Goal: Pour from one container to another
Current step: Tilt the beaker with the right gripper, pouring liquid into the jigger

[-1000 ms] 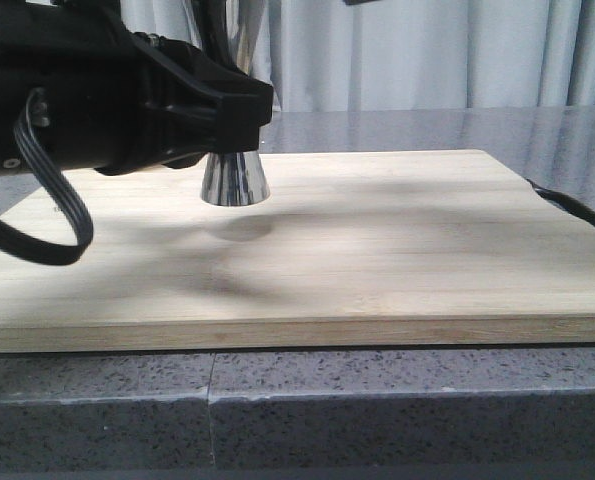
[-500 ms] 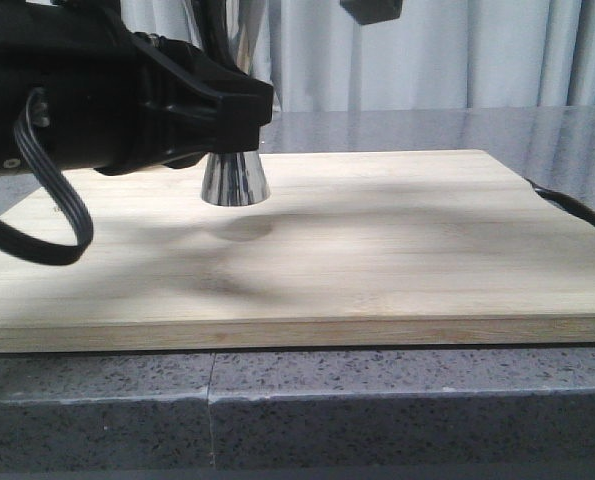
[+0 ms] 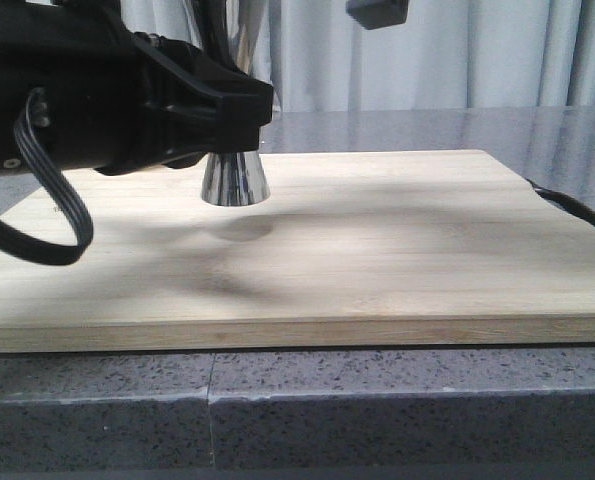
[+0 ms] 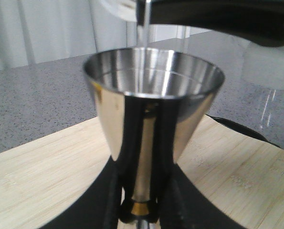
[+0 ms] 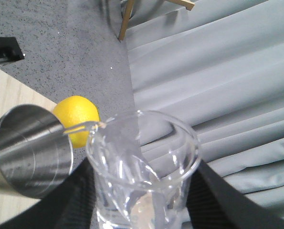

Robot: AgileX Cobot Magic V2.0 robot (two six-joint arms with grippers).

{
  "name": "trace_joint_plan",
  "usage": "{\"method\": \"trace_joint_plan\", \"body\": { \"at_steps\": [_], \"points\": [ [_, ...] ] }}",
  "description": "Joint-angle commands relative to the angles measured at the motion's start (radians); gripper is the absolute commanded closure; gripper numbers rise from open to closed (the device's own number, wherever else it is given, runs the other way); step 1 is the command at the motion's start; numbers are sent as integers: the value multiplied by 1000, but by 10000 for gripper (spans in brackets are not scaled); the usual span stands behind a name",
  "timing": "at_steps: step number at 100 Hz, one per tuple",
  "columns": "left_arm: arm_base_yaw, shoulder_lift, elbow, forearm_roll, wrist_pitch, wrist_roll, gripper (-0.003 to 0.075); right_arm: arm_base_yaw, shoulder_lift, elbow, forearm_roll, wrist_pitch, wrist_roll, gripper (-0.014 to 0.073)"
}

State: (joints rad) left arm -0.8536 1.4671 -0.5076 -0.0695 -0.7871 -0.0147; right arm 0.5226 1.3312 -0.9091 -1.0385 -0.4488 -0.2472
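The steel jigger (image 4: 153,95) is held upright a little above the wooden board (image 3: 377,240), and only its flared base (image 3: 235,180) shows clearly in the front view. My left gripper (image 4: 142,210) is shut on its narrow waist at the gold band (image 4: 141,208); the black left arm (image 3: 97,95) hides the waist from the front. My right gripper (image 5: 144,200) is shut on the clear glass beaker (image 5: 142,162), tilted with its lip over the jigger's open cup (image 5: 32,152). A thin stream of clear liquid (image 4: 142,24) falls into the cup.
A yellow lemon (image 5: 77,117) lies on the grey counter behind the jigger. A black loop (image 3: 567,205) sits at the board's right end. The speckled counter edge (image 3: 277,410) runs along the front and grey curtains (image 3: 457,50) hang behind. Wooden chair legs (image 5: 127,19) stand beyond.
A part of the right gripper has come down and slightly right into the top of the front view. The left arm and the jigger have not moved.
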Motion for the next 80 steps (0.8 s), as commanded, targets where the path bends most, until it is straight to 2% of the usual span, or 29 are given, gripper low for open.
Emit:
{"method": "trace_joint_plan", "body": {
  "at_steps": [1, 80],
  "points": [
    [-5, -38, -30, 2, -91, -12, 739, 0, -38, -38, 21, -43, -26, 347],
    [-5, -38, -30, 2, -91, -12, 739, 0, -38, -38, 17, -36, -107, 347]
  ]
}}
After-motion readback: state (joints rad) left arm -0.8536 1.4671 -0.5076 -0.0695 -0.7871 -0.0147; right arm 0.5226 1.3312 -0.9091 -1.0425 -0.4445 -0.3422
